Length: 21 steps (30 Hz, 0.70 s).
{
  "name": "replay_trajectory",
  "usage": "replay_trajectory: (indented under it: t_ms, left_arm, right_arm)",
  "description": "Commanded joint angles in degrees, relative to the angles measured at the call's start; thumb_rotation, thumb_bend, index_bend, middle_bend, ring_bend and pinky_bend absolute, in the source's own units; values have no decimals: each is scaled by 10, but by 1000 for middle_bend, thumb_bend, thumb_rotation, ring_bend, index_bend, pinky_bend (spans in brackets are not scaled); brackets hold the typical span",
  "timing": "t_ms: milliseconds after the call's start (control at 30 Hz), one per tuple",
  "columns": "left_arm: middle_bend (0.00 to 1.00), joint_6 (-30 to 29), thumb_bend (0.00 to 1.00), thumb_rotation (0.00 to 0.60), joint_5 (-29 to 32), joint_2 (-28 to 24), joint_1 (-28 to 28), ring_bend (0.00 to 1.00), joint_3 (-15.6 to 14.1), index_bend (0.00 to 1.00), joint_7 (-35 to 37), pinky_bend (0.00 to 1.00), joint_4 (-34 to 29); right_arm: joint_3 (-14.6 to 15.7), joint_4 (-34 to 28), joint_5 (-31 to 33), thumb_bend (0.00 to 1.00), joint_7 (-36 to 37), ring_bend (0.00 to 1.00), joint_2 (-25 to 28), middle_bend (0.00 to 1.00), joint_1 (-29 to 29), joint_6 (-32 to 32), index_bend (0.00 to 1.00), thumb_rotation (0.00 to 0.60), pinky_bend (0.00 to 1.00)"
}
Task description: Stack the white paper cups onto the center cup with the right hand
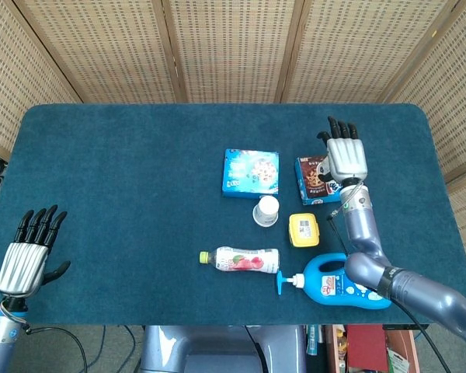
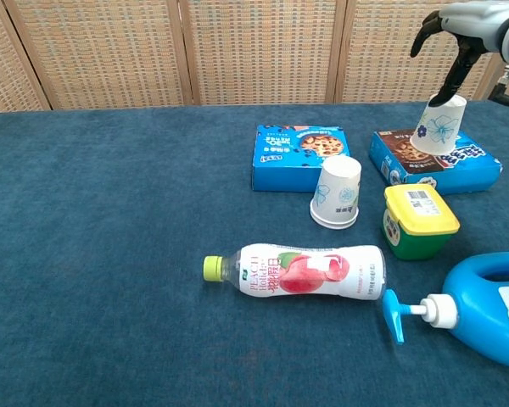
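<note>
1. Hovering over the far cup (image 2: 439, 125), the right hand (image 1: 346, 158) has fingers spread and holds nothing; that upside-down, flower-printed cup rests on the brown-and-blue box (image 2: 434, 160).
2. Center cup (image 2: 337, 192), also inverted, stands well left of that box, just in front of the blue cookie box (image 2: 299, 156).
3. Yellow-lidded tub (image 2: 419, 220) sits just in front of the box.
4. Bottle (image 2: 310, 270) lies nearer still; its label's writing is too small to read.
5. Left hand (image 1: 27, 254), far left of the box, fingers apart, empty.

Both hands open: right hand (image 1: 346, 159) apparently raised, left hand (image 1: 25, 260) too.
</note>
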State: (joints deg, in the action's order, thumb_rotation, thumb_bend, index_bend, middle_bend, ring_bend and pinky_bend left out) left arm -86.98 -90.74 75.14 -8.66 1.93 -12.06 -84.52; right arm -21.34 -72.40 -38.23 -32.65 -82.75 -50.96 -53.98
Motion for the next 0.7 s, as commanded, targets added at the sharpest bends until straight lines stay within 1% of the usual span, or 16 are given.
replay_trajectory:
  t_ms: [33,267,700]
  left_arm:
    - [0,2,209,600,2,1,0,0,1,0,-3,0,-1]
    - [0,8,209,600,8,4,-3,0,3,0,-8,0,0]
    - [0,10,209,600,8,6,-5,0,2,0,-12,0,2]
  right_arm:
    - [2,41,22,94,3,0,-9,0,-15,32,286,600,0]
    - [13,76,44,94,-1,0,-14,0,-22,53,310,600,0]
    - [26,126,60,94,2,0,-29,0,-25,71,321,600,0]
